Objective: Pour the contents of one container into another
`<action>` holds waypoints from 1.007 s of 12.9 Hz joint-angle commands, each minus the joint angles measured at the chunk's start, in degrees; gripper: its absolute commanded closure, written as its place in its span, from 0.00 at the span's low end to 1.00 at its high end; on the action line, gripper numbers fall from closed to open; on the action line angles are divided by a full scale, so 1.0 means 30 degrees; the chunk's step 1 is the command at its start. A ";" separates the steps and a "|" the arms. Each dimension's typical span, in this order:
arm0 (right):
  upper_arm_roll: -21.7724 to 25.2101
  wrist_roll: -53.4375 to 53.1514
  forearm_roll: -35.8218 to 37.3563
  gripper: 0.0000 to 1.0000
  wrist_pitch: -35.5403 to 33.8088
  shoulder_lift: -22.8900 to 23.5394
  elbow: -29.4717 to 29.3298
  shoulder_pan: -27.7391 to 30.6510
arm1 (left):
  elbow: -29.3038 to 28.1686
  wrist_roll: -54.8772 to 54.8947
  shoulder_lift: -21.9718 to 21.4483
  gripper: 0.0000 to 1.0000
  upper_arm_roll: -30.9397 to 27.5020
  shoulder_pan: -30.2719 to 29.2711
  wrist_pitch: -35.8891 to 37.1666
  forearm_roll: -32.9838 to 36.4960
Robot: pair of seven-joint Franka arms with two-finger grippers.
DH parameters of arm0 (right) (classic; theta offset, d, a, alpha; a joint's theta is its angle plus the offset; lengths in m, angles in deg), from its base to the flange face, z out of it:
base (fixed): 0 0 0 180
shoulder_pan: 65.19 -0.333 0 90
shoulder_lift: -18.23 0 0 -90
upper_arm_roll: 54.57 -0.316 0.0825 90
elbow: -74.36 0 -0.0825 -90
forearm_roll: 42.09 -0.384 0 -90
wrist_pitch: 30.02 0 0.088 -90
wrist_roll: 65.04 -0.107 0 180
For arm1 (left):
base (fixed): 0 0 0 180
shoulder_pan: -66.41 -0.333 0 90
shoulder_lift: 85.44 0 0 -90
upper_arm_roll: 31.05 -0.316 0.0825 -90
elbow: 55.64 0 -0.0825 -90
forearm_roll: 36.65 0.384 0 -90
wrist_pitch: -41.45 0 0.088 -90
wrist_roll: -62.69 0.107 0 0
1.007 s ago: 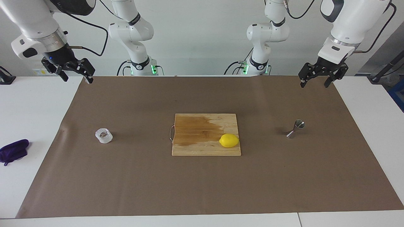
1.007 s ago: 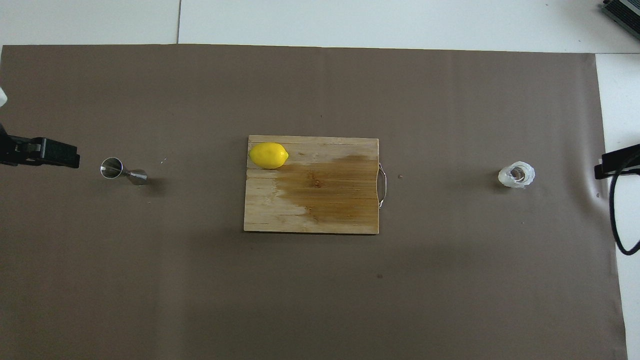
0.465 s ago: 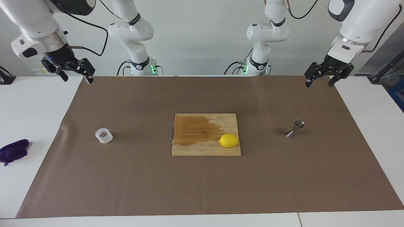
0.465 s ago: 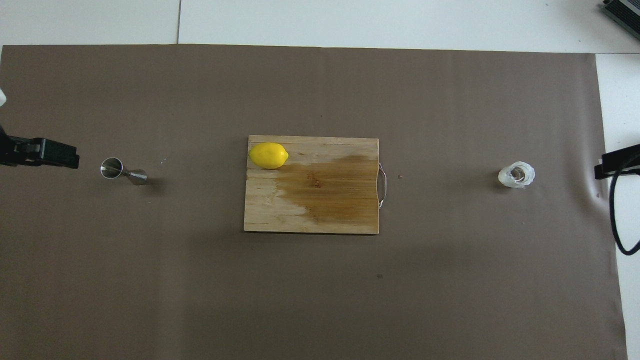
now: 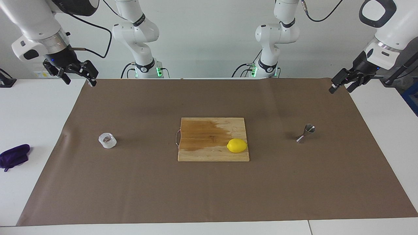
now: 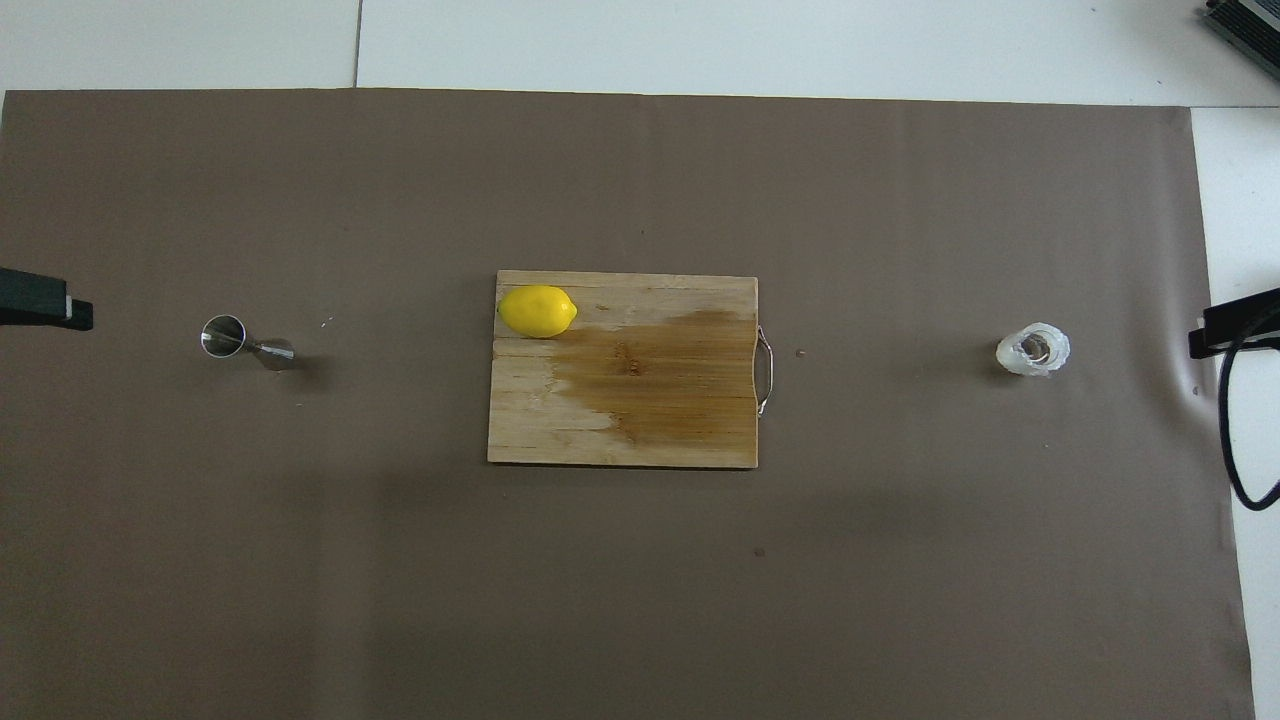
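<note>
Two robot arms wait over a table set for pouring.

Facing view: right gripper (image 5: 80, 76) upper left, left gripper (image 5: 341, 85) upper right, jaws open, empty. Overhead view: jigger (image 6: 245, 341) centre left, glass cup (image 6: 1034, 350) centre right, cutting board (image 6: 650, 400) between.

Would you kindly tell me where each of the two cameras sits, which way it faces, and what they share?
Facing view: high across the table, looking toward the robots; both arms and bases show, left claw and right claw raised over the brown mat's corners.
Overhead view: high above the robots' end, looking steeply down; only claw parts show at the side edges.
Shared: glass cup, jigger, lemon on cutting board, mirrored half a turn.
</note>
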 commanded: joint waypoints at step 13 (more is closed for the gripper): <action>-0.0076 -0.0135 0.0019 0.00 0.0089 -0.0396 0.0372 0.0027 | -0.4162 -0.6908 0.2216 0.00 -0.1838 -0.0074 -0.6403 -0.7765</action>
